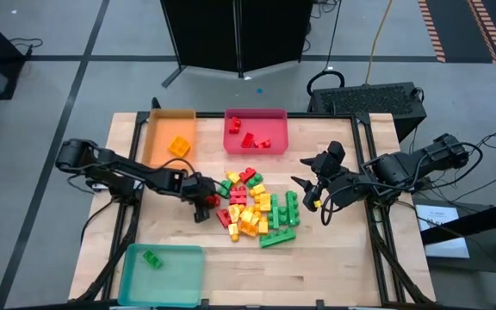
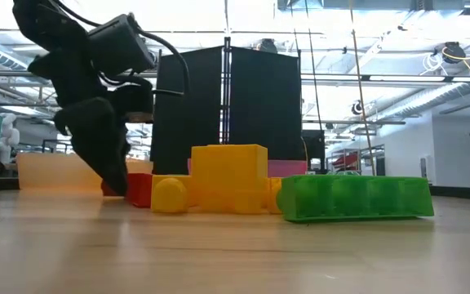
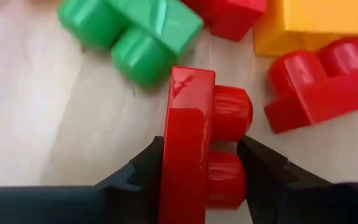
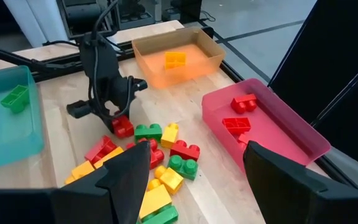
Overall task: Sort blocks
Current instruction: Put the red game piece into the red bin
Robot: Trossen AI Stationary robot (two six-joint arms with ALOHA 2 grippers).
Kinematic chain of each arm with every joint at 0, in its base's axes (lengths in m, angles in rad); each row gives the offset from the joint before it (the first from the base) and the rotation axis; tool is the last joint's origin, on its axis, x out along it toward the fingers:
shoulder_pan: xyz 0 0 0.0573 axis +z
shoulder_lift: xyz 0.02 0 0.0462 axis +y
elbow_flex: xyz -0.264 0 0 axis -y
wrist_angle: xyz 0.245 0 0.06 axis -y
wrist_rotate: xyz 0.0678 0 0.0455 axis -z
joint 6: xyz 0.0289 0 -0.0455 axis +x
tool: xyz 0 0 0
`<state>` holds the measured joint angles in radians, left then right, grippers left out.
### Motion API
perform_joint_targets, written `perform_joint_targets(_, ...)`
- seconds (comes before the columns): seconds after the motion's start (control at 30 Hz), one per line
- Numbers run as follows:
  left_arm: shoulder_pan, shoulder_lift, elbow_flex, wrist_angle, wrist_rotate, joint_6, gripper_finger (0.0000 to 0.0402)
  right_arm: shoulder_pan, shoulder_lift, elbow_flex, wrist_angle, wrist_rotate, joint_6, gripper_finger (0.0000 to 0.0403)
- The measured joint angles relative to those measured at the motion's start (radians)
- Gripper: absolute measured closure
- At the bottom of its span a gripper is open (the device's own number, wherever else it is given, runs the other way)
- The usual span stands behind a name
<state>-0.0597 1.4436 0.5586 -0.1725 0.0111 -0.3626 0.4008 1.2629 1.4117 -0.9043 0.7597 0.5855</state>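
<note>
Red, yellow-orange and green blocks lie in a pile [image 1: 252, 207] at the table's middle. My left gripper [image 1: 205, 203] is down at the pile's left edge, shut on a two-stud red block [image 3: 194, 143] that also shows in the right wrist view [image 4: 123, 127]. My right gripper [image 1: 313, 196] hangs open above the table, right of the pile, with nothing between its fingers [image 4: 135, 174]. My left gripper pinches the red block between its two fingers. One finger [image 3: 145, 168] lies on the block's flat underside [image 3: 176, 155], the other on its studs [image 3: 229, 174]. The fingers slant down from the table's left. The block lies on its side on the table.
An orange tray [image 1: 158, 142] at the far left holds a yellow-orange block [image 1: 179, 145]. A red tray [image 1: 278, 136] at the far middle holds red blocks. A teal tray [image 1: 175, 280] at the near left holds a green block [image 1: 151, 258]. Bare wood lies near the front edge.
</note>
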Motion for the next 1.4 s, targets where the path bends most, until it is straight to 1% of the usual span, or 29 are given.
perform_joint_targets(0.07,0.0,-0.022,0.007,-0.04,0.002,-0.023,0.0243,0.0,0.0,0.0,0.0,0.0,-0.007,0.0154)
perform_joint_targets(0.23,0.0,-0.085,0.055,-0.128,-0.005,-0.025,0.0243,-0.001,0.0,0.0,0.001,0.002,-0.021,0.0154)
perform_joint_targets(0.33,0.012,-0.11,0.092,-0.14,-0.012,-0.026,0.0243,-0.009,0.0,0.0,0.001,0.002,-0.025,0.0154)
perform_joint_targets(0.37,0.02,-0.114,0.108,-0.137,-0.027,-0.031,0.0243,-0.011,0.0,0.0,0.001,0.002,-0.025,0.0154)
perform_joint_targets(0.47,0.061,-0.117,0.151,-0.114,-0.122,-0.051,0.0243,-0.02,0.0,0.0,0.001,0.002,-0.025,0.0154)
perform_joint_targets(0.57,0.123,-0.117,0.188,-0.037,-0.209,-0.049,0.0243,-0.026,0.0,0.0,0.001,0.002,-0.027,0.0154)
perform_joint_targets(0.63,0.179,-0.117,0.196,0.036,-0.249,-0.04,0.0243,-0.029,0.0,0.0,0.001,0.003,-0.029,0.0154)
perform_joint_targets(0.77,0.3,-0.111,0.198,0.202,-0.252,-0.027,0.0243,-0.029,0.0,0.0,0.003,0.004,-0.047,0.0154)
perform_joint_targets(0.83,0.359,-0.098,0.199,0.256,-0.252,-0.025,0.0243,-0.029,0.0,0.0,0.003,0.004,-0.048,0.0154)
perform_joint_targets(0.97,0.453,-0.042,0.214,0.319,-0.252,-0.031,0.0243,-0.029,0.0,0.0,0.003,0.005,-0.051,0.0154)
perform_joint_targets(1.07,0.491,0.025,0.273,0.323,-0.233,-0.042,0.0243,-0.029,0.0,0.0,0.003,0.005,-0.052,0.0154)
perform_joint_targets(1.13,0.5,0.079,0.324,0.317,-0.207,-0.018,0.0243,-0.029,0.0,0.0,0.002,0.005,-0.052,0.0154)
perform_joint_targets(1.2,0.5,0.14,0.382,0.305,-0.206,0.004,0.0243,-0.029,0.0,0.0,0.002,0.005,-0.052,0.0154)
perform_joint_targets(1.4,0.512,0.325,0.555,0.193,-0.206,0.005,0.0243,-0.029,0.0,0.0,0.002,0.005,-0.052,0.0154)
